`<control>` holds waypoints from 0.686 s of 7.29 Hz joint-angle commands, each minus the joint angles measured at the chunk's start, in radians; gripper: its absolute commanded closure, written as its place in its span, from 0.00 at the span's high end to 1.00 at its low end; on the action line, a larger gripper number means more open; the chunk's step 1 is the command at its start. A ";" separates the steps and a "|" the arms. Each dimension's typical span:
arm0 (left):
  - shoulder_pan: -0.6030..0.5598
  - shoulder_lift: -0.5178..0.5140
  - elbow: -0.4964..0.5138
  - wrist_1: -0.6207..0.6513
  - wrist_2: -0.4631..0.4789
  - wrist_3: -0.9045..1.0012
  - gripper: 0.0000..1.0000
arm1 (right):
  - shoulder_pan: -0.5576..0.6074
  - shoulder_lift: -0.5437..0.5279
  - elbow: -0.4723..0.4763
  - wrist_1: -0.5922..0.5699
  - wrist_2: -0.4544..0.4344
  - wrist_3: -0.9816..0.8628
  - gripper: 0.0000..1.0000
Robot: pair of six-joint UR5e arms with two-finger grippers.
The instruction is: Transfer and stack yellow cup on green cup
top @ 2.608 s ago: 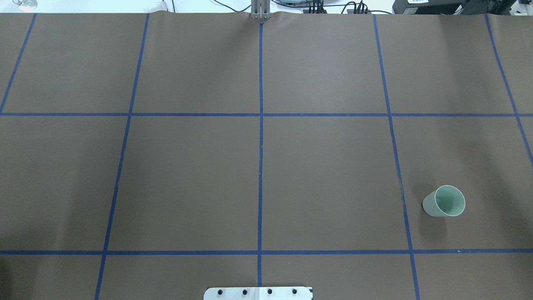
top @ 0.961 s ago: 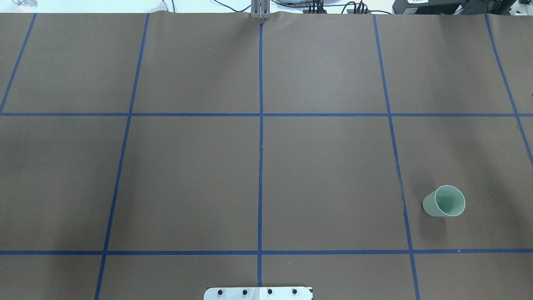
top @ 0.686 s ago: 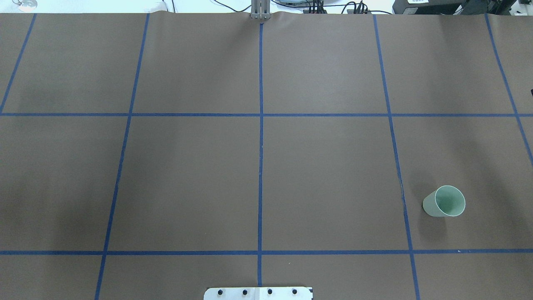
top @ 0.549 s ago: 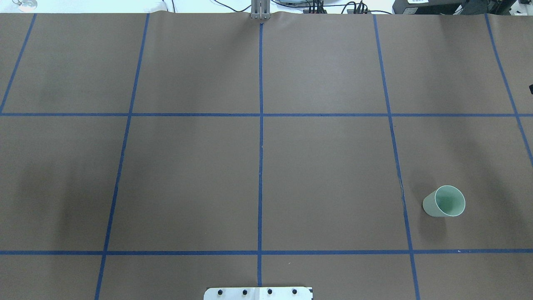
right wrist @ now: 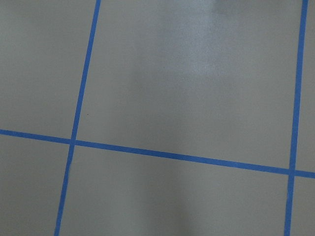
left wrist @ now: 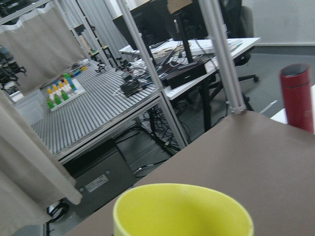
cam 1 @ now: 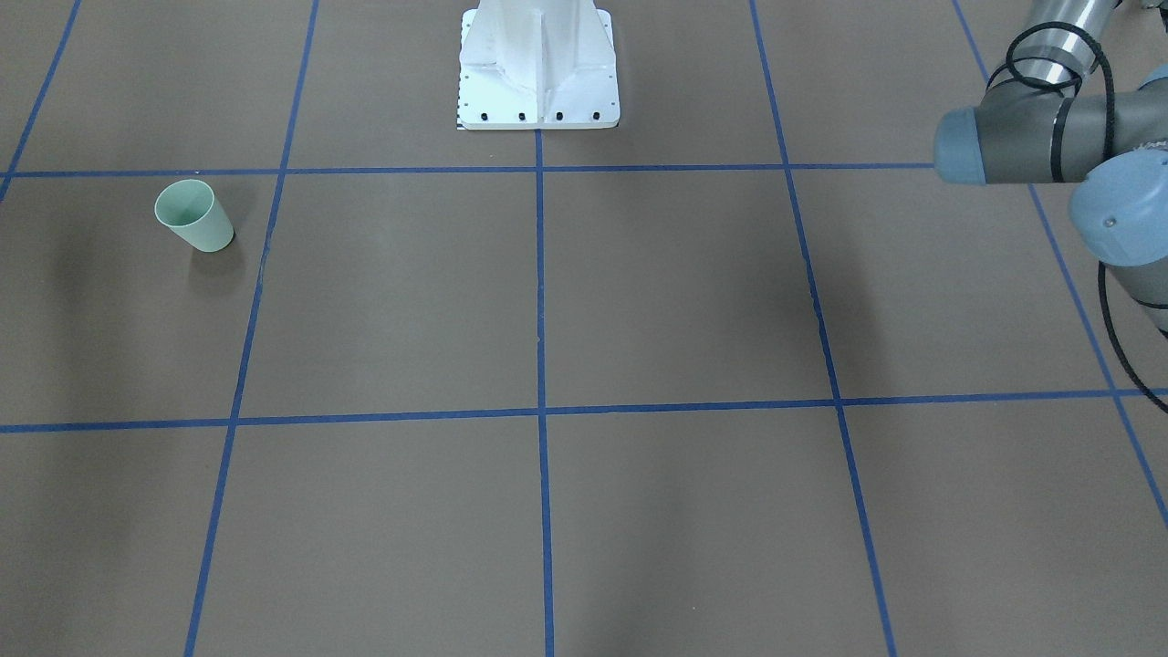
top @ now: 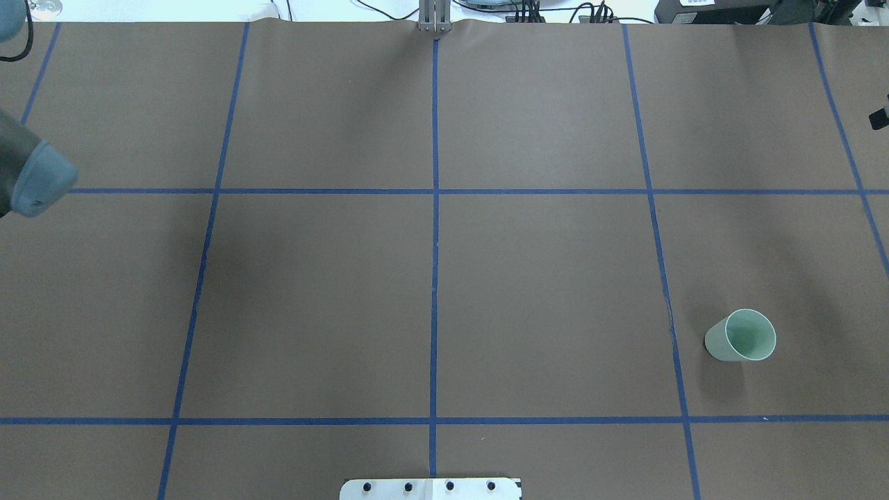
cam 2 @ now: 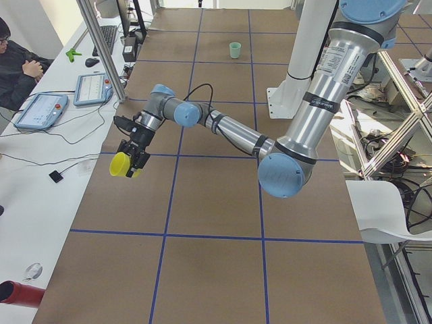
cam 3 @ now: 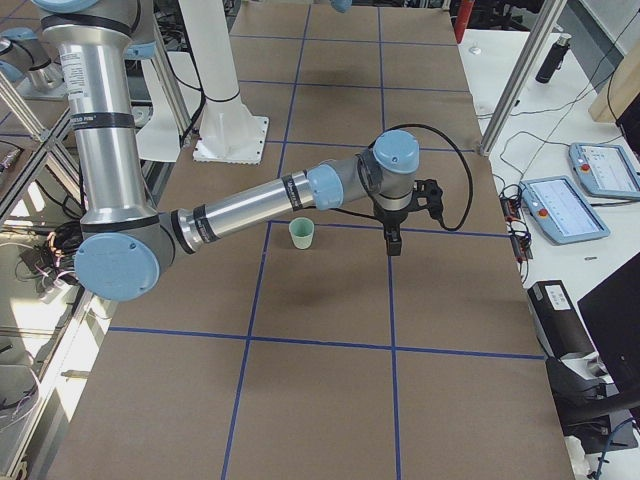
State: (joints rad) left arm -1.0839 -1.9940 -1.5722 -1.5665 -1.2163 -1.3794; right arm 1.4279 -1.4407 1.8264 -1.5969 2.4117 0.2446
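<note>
Yellow cup (cam 2: pixel 119 164) at the tip of the left gripper (cam 2: pixel 135 165), borne by the left arm (cam 2: pixel 223 128) over the left end of the table (top: pixel 542 298); the cup is tilted and appears raised clear of the brown cover. The left wrist view shows only its open rim, with the table edge and the room beyond. Green cup (top: pixel 740 335) upright with its mouth up on the right side of the table, near the robot's base, well apart from the yellow cup and touching nothing. Step in hand, as judged: the transfer, with the yellow cup picked up and the stacking not yet done. The next move calls for carrying the cup across the whole width of the table, by a long reach or by passing it to the right arm (cam 3: pixel 250 205). The cup must then be turned upright over the green cup's mouth and lowered base first into it. Left gripper: closed on the cup, the jaws still standing well apart, and the cup sits at their tip. Right gripper (cam 3: pixel 393 247): points straight down above the table, near the green cup on its far side and apart from it; it carries nothing visible, and whether it is released or clenched cannot be told
</note>
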 commanded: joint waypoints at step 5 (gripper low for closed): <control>0.088 -0.091 0.069 -0.727 -0.453 0.443 0.00 | -0.050 0.011 -0.006 0.065 0.020 0.117 1.00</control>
State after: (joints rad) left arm -0.9975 -2.0781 -1.5013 -2.1811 -1.5325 -0.9861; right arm 1.3987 -1.4298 1.8218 -1.5702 2.4251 0.3063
